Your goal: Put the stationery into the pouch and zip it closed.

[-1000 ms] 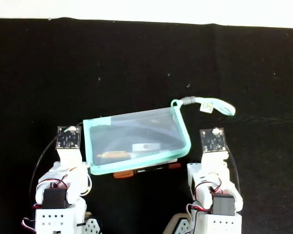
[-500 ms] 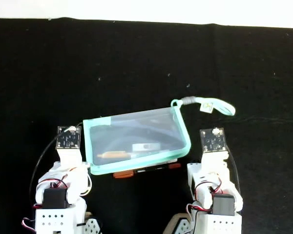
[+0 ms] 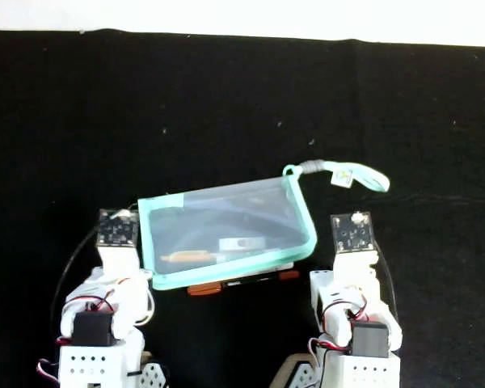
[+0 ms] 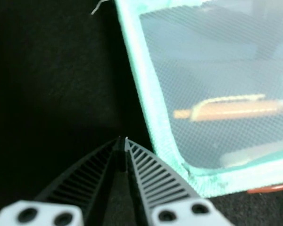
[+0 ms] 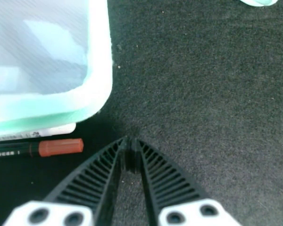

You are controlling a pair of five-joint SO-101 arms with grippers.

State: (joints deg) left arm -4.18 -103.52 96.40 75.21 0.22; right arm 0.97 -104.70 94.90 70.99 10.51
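**Both grippers sitting closed at the pouch's near corners**

The pouch (image 3: 225,234), translucent with a mint-green border, is lying flat on the black cloth (image 3: 226,97). Its strap (image 3: 352,175) is trailing off from the pouch's far corner on the right arm's side.

Inside the pouch, an orange pen (image 3: 190,257) is lying along the near edge, and a small white piece (image 3: 242,242) is resting just beyond it. The left wrist view is showing the same pen (image 4: 231,108) through the mesh wall of the pouch (image 4: 212,61).

A red-capped marker (image 5: 60,147) is sticking out from under the pouch's near edge, outside the green border (image 5: 96,89), next to something white with print on it. In the high view more red and orange ends (image 3: 204,288) are peeking out along that same edge. Whether the zip is drawn shut cannot be told.

The left gripper (image 4: 121,141) is hovering over the cloth just off the pouch's near corner on its own side. Its ribbed fingers are meeting at the tips and gripping nothing.

The right gripper (image 5: 130,141) is hanging just off the opposite near corner, close to the marker's red cap without touching it. Its fingers are likewise pressed together and carrying nothing.
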